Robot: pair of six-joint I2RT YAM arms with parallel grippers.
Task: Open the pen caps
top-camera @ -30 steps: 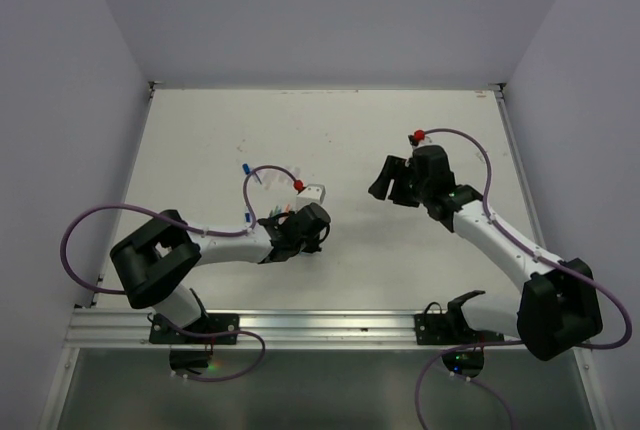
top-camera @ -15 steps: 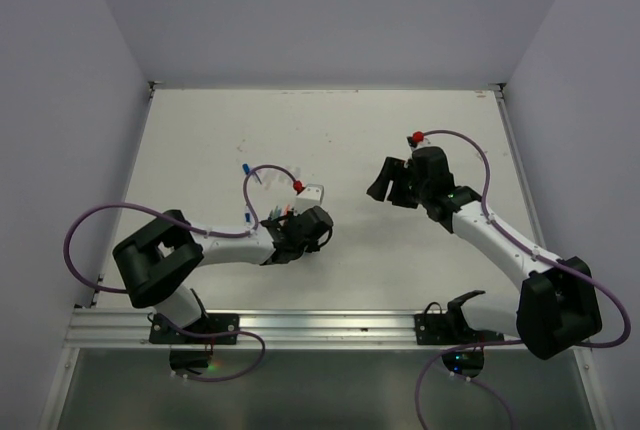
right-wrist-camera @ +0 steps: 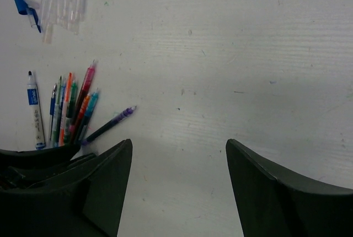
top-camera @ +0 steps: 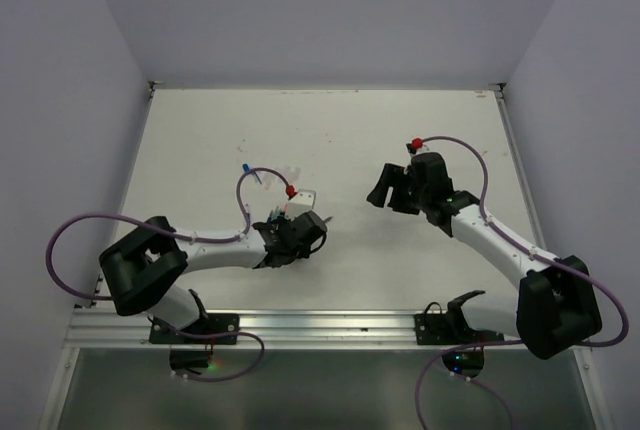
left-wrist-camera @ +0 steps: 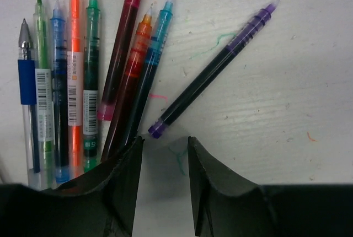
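Several thin coloured pens (left-wrist-camera: 83, 82) lie fanned on the white table with bare tips showing. A purple pen (left-wrist-camera: 215, 69) lies apart to their right, its tail just ahead of my left gripper (left-wrist-camera: 164, 146). That gripper is open a finger's width and holds nothing. The right wrist view shows the same fan (right-wrist-camera: 71, 110), the purple pen (right-wrist-camera: 107, 124) and a white pen with a blue end (right-wrist-camera: 34, 110). A loose blue pen cap (right-wrist-camera: 21, 3) and several clear caps (right-wrist-camera: 63, 14) lie beyond them. My right gripper (right-wrist-camera: 179, 143) is wide open and empty above bare table.
The left arm's purple cable with a red plug (top-camera: 290, 191) loops over the pens. The right arm's cable has a red plug too (top-camera: 415, 142). The table (top-camera: 330, 130) is walled on three sides, with a metal rail (top-camera: 300, 325) at the near edge.
My left gripper has moved slightly left and its cable loop has shifted left. My right gripper has barely moved.
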